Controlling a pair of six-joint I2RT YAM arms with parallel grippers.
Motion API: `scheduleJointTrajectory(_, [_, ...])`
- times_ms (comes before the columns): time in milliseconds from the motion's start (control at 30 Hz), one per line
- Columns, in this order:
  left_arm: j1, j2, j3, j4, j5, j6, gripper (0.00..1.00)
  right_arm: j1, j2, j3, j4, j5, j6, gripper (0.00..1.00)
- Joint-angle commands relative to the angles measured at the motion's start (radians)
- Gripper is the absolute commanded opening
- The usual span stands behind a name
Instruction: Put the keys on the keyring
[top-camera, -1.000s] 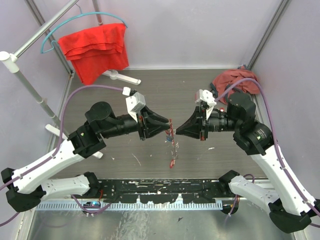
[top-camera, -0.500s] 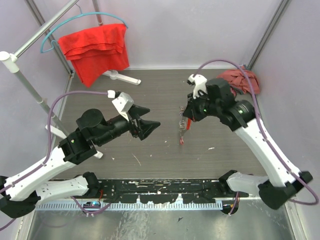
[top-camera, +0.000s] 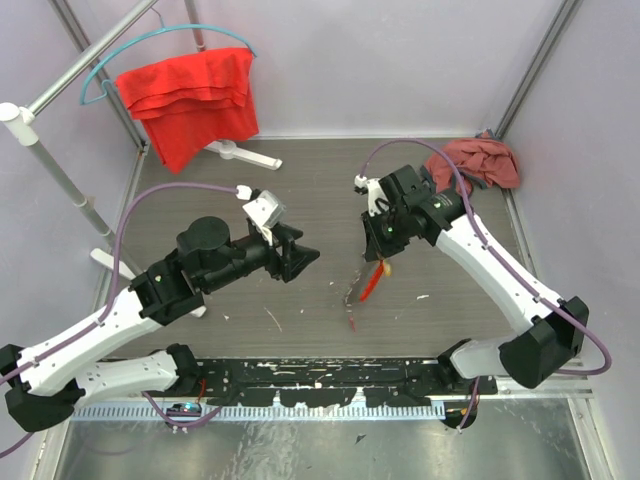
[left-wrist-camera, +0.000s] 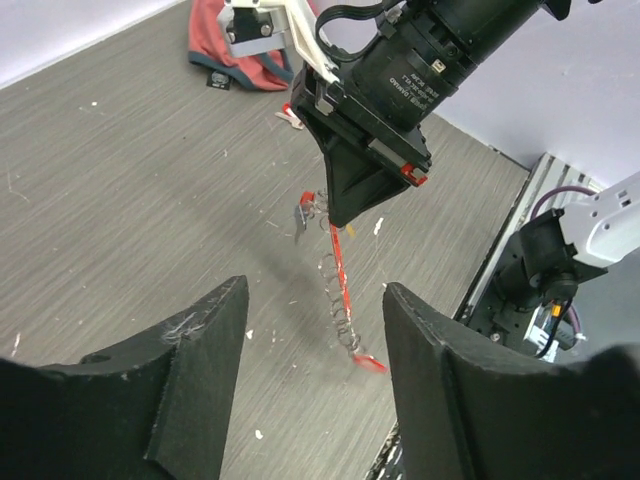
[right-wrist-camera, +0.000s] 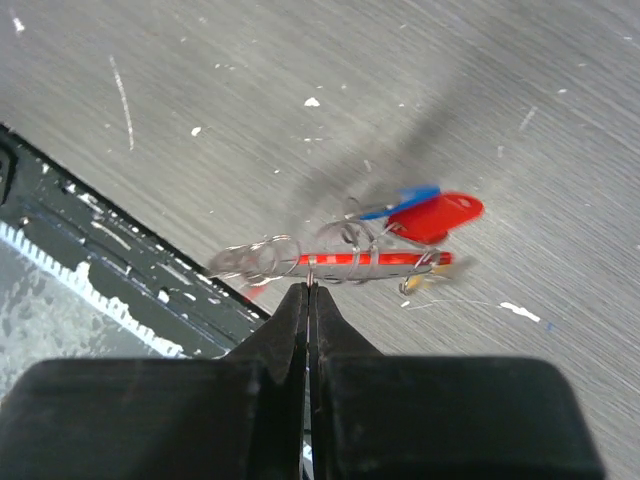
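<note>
Keyring (right-wrist-camera: 370, 262) plus coloured keys (right-wrist-camera: 432, 215), aloft

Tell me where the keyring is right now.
In the top view, the keyring hangs right of centre from the shut right end effector, across from the open left end effector.

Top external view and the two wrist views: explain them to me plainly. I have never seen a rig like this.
The overhead picture looks down on two robot arms bolted at the near edge of a grey table. Each arm ends in a two-fingered tool and carries its own small camera; the other two pictures come from those. The right tool is pinched shut on a thin wire keyring with a red tag, which dangles beneath it. Keys with blue and red heads hang with it. The left tool is open and empty, facing the ring. A red cloth hangs at the back left; a reddish cloth lies crumpled at the back right.
</note>
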Motion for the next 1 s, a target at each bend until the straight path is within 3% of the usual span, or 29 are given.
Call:
scheduleJointTrajectory(0, [-0.001, -0.006, -0.018, -0.016, -0.004, 0.018, 0.59, 0.004, -0.085, -0.048, 0.176, -0.189, -0.027, 0.01])
scheduleJointTrajectory(100, [-0.003, -0.013, -0.032, -0.015, 0.019, 0.033, 0.5, 0.003, -0.148, -0.081, 0.265, -0.237, -0.059, 0.01])
scheduleJointTrajectory(300, [-0.002, -0.037, -0.061, 0.012, 0.129, 0.057, 0.42, 0.003, -0.271, -0.132, 0.392, -0.347, -0.117, 0.01])
scheduleJointTrajectory(600, [-0.003, -0.004, -0.048, 0.079, 0.429, 0.037, 0.28, 0.003, -0.281, -0.071, 0.411, -0.308, -0.052, 0.01])
scheduleJointTrajectory(967, [-0.003, 0.041, -0.067, 0.133, 0.318, 0.006, 0.32, 0.004, -0.215, 0.046, 0.311, -0.234, 0.044, 0.01])
